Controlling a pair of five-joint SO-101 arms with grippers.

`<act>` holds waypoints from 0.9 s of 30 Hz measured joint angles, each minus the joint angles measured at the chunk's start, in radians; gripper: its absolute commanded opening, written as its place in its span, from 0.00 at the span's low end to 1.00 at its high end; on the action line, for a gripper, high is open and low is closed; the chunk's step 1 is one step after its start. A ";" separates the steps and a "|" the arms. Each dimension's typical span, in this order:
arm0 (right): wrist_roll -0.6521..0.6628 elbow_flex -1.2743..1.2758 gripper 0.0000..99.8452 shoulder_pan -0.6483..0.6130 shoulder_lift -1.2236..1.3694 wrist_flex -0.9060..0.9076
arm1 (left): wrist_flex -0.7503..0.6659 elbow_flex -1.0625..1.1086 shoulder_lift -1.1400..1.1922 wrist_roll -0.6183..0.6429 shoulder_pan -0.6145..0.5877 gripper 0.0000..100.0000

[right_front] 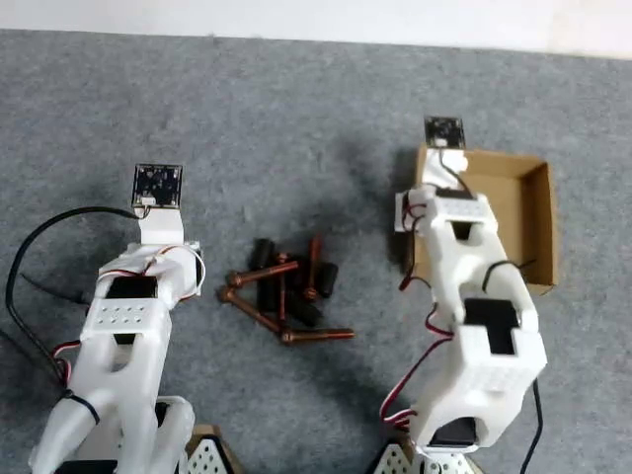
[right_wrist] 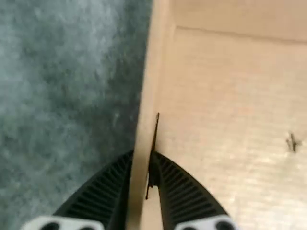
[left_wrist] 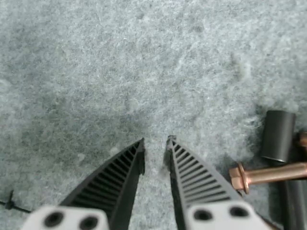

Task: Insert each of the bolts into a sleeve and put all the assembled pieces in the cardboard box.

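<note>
The copper-coloured metal bolts [right_front: 316,336] and black cylindrical sleeves [right_front: 262,255] lie heaped, unassembled, on the grey felt table [right_front: 296,118] between my two arms. The open brown cardboard box [right_front: 538,222] sits to their right. My right gripper [right_wrist: 142,154] is clenched on the box's left wall, and my left gripper [left_wrist: 156,141] hangs just left of the heap, slightly parted and holding nothing.

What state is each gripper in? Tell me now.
Left gripper: open, holding nothing.
Right gripper: closed on the wall of the cardboard box.
</note>
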 measured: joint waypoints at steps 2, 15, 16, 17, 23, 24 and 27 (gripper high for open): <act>0.006 -0.089 0.00 -0.002 0.057 0.040 | 0.000 0.000 0.000 0.000 0.000 0.09; 0.009 -1.289 0.00 -0.023 0.764 0.667 | -0.023 0.000 0.000 0.000 0.000 0.09; 0.014 -1.382 0.00 -0.023 0.816 0.712 | -0.023 0.000 0.000 0.000 0.000 0.09; 0.029 -1.482 0.00 -0.023 0.865 0.758 | -0.023 0.000 0.000 0.000 0.000 0.09; 0.178 -1.933 0.00 -0.046 1.106 0.947 | -0.025 0.011 0.000 0.000 0.000 0.09; 0.187 -1.961 0.00 -0.049 1.123 0.962 | -0.025 0.017 0.000 0.000 0.000 0.09; 0.198 -1.989 0.00 -0.055 1.134 0.991 | -0.025 0.021 0.000 0.000 0.000 0.09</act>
